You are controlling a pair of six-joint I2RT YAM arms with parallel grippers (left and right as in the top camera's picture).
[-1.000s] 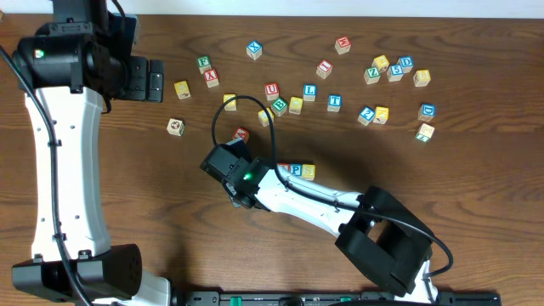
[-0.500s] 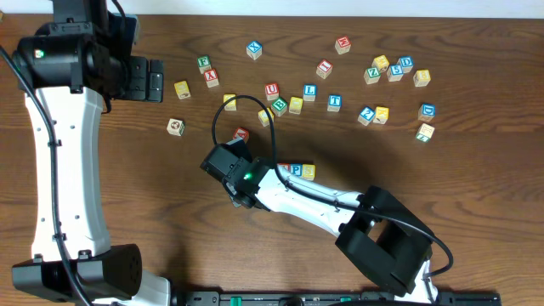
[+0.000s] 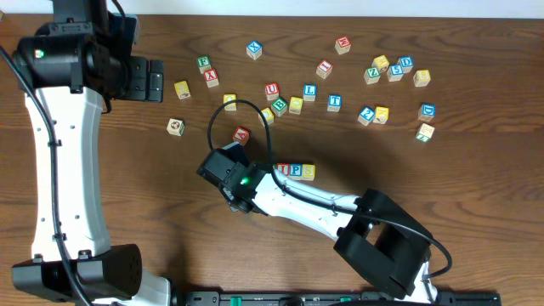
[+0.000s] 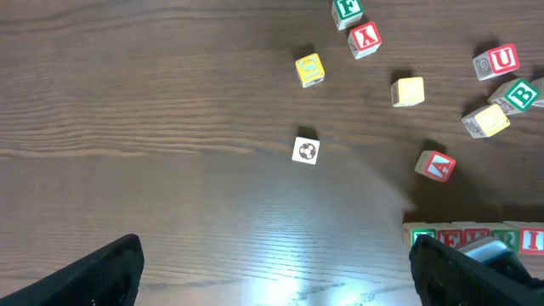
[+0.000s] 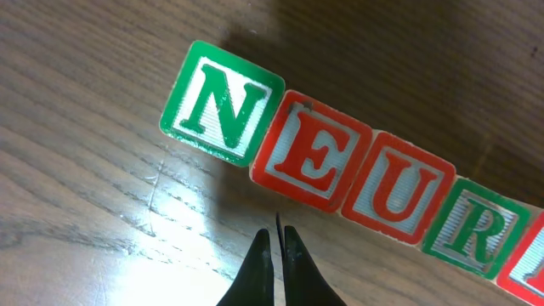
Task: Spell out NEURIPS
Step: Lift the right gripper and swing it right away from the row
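The right fingers, clenched and empty, are hovering beside the E in the block row mid-tabletop, seemingly straightening the word, next needing only gentle nudges, while the left fingers are resting released.

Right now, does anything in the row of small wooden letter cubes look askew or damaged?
Nothing stands out. The green N cube, red E cube, red U cube and green R cube sit edge to edge in one straight row, letters up, none visibly damaged.
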